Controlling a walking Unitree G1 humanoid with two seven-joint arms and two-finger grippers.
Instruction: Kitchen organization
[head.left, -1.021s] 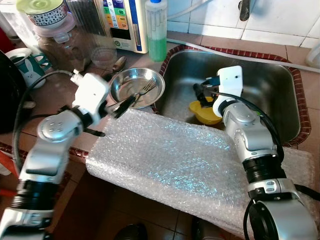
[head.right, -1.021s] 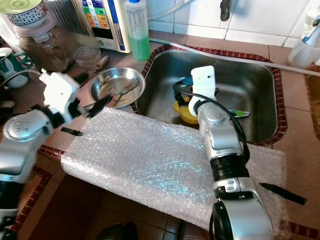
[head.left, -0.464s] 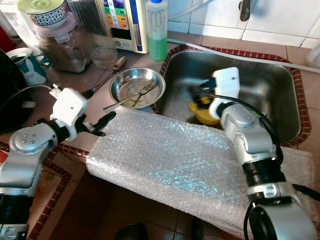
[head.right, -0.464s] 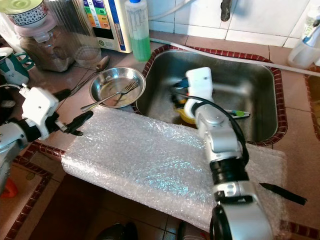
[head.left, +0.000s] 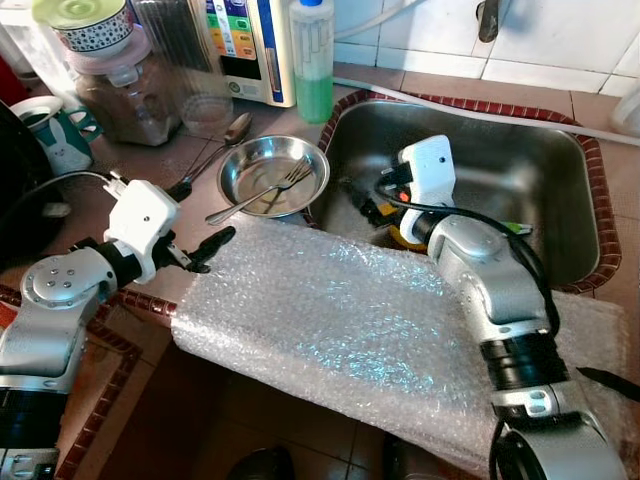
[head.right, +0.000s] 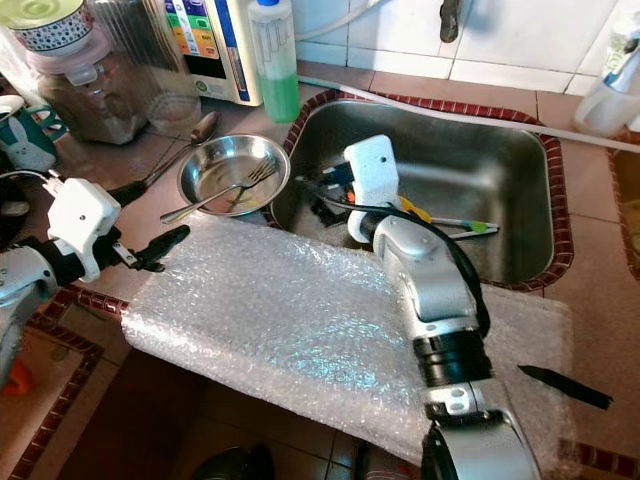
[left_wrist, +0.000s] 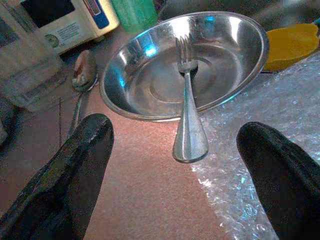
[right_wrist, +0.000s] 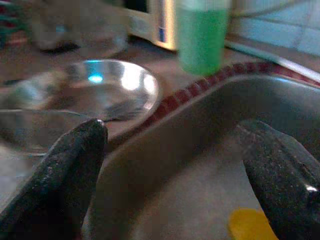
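Fork in steel bowl beside sink

Upper left, a white water purifier with coloured labels stands against the tiles; a black pen lies at lower right.

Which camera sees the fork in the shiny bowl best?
The left wrist view: the fork shows large, tines in the steel bowl, handle over the rim, between the open left tool fingers. Both eye views show it small; the right wrist view shows it blurred.
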